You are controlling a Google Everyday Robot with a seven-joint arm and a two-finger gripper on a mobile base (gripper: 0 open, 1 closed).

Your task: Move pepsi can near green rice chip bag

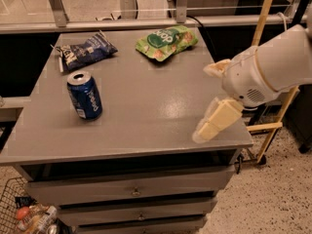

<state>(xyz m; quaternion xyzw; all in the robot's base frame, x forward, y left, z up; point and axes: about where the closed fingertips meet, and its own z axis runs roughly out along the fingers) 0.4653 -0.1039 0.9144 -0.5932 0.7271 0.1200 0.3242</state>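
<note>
Glossy metal is shown by the pepsi can [85, 95], crinkled shiny plastic by the green rice chip bag [166, 42]. The gripper [202, 104], held over the right edge of the faintly sheened table [146, 112], is seen as smooth cream plastic.

White rounded arm [282, 57], thin tan ring, vent grille — cream-fingered gripper [204, 103] at the right edge of the table [146, 106].

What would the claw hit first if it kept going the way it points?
Likely the table near its front corner: the open claw hangs there angled down and leftward. Depth is unclear.
</note>
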